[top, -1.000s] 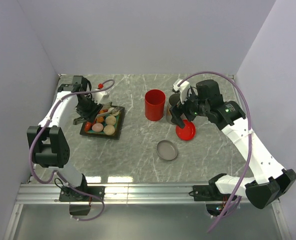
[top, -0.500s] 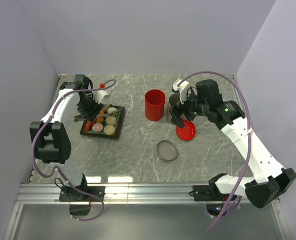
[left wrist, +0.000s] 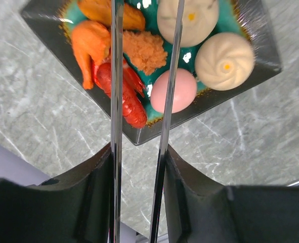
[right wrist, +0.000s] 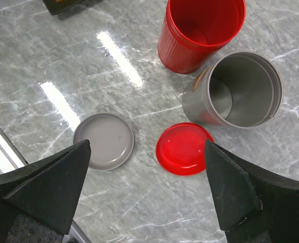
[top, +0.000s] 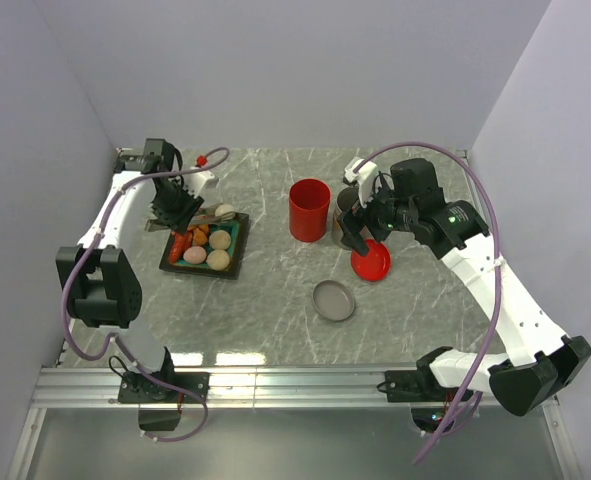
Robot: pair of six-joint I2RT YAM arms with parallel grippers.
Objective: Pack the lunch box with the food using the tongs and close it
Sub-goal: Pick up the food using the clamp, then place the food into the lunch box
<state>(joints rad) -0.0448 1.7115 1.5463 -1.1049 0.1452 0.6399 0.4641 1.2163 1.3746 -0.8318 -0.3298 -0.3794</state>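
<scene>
My left gripper (top: pixel 170 208) is shut on the tongs (left wrist: pixel 117 101), whose two slim metal arms run between my fingers (left wrist: pixel 101 177) and out over the dark teal-lined tray (left wrist: pixel 264 53). The tong tips leave the top of the left wrist view. Food lies in the tray: a pink ball (left wrist: pixel 173 91), two beige buns (left wrist: pixel 225 61), a red shrimp-like piece (left wrist: pixel 126 96) and orange bits (left wrist: pixel 88 45). The red lunch box (top: pixel 309 209) stands upright and empty at mid-table. Its red lid (right wrist: pixel 184 148) lies flat under my open right gripper (right wrist: pixel 147 147).
A grey metal cup (right wrist: pixel 240 91) stands open right beside the lunch box. A grey lid (right wrist: pixel 104 140) lies flat nearer the front, left of the red lid. White walls close in the table on the left, back and right.
My left gripper has shifted toward the back of the table with the tongs and squeezed their arms closer together. The right arm has not moved.
</scene>
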